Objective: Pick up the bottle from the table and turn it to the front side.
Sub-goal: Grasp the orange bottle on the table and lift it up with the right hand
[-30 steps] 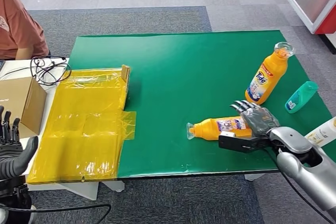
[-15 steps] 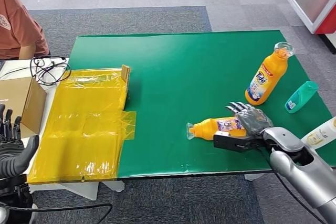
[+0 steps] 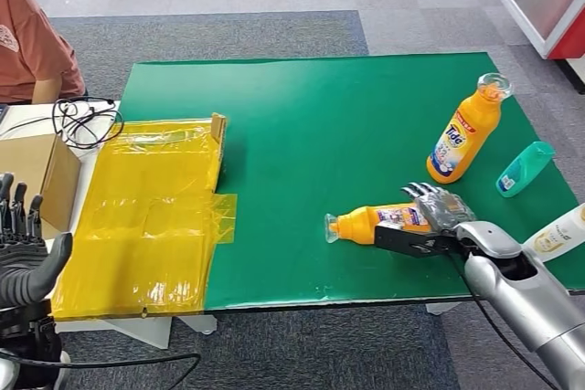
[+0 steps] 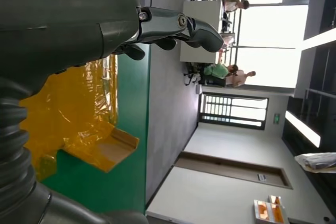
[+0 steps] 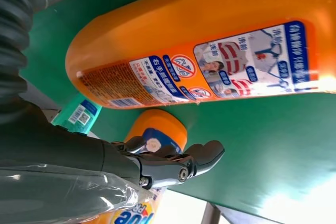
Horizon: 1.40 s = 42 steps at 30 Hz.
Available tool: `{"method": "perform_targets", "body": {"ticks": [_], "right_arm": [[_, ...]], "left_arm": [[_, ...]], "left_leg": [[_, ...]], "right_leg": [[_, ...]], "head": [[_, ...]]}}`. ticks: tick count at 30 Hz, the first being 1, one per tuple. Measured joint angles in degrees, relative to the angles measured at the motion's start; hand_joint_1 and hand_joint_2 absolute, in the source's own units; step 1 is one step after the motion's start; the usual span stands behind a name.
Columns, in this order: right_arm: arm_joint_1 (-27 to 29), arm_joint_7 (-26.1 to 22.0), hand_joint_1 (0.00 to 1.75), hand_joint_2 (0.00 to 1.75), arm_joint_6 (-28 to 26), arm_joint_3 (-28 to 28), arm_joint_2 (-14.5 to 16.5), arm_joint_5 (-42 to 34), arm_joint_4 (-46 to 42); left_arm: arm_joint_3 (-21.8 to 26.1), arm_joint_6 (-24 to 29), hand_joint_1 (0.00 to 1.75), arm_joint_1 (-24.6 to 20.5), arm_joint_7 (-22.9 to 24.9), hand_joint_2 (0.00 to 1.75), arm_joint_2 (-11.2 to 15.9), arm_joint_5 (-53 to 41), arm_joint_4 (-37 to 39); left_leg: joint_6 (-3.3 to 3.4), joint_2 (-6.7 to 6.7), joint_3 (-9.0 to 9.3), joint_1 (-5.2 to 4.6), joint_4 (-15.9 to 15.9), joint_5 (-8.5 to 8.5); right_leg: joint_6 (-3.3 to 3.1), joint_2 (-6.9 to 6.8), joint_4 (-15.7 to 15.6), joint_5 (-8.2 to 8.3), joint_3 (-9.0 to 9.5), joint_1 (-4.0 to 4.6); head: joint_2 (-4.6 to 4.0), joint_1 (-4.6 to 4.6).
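Orange bottle (image 3: 376,223) lying on its side, lower right of centre on the green table (image 3: 311,116), cap toward the left, back label up in the right wrist view. Right hand (image 3: 431,221) has edged leftward along the bottle since a second ago; fingers spread around its base, thumb beneath, not yet closed: grasp imminent. Left hand (image 3: 24,258), lower left, fingers apart, holding nothing. Upright Tide bottle (image 3: 465,131) at upper right.
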Motion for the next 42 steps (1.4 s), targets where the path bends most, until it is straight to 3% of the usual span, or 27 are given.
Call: {"method": "perform_targets", "body": {"ticks": [32,33,36,37,42], "right_arm": [[-1.1,-1.5,0.0,1.75,-3.0,-3.4,4.1,3.3,11.9],[-1.1,-1.6,0.26,1.75,-3.2,-3.4,4.3,3.3,12.1],[-1.3,-1.9,1.55,1.75,-3.3,-3.5,4.7,3.5,12.6],[-1.4,-2.1,1.72,1.75,-3.3,-3.5,4.8,3.5,12.8],[-1.9,-2.9,1.75,1.75,-3.5,-3.6,5.5,3.7,13.4]], "left_arm": [[-2.0,-1.7,0.0,0.6,-1.0,1.75,0.6,0.7,-3.0],[-2.1,-1.7,0.0,0.6,-1.0,1.75,0.6,0.7,-3.0],[-2.2,-1.7,0.0,0.6,-1.0,1.75,0.7,0.8,-3.0],[-2.2,-1.7,0.0,0.6,-1.0,1.75,0.8,0.8,-3.0],[-2.4,-1.9,0.0,0.6,-1.2,1.75,0.8,0.8,-3.1]], "left_leg": [[0.0,0.0,0.0,0.0,0.0,0.0],[0.0,0.0,0.0,0.0,0.0,0.0],[0.0,0.0,0.0,0.0,0.0,0.0],[0.0,0.0,0.0,0.0,0.0,0.0],[0.0,0.0,0.0,0.0,0.0,0.0]], "right_leg": [[0.0,0.0,0.0,0.0,0.0,0.0],[0.0,0.0,0.0,0.0,0.0,0.0],[0.0,0.0,0.0,0.0,0.0,0.0],[0.0,0.0,0.0,0.0,0.0,0.0],[0.0,0.0,0.0,0.0,0.0,0.0]], "head": [[-0.01,0.0],[-0.01,0.0],[0.0,0.01],[0.0,0.01],[0.0,0.01]]}}
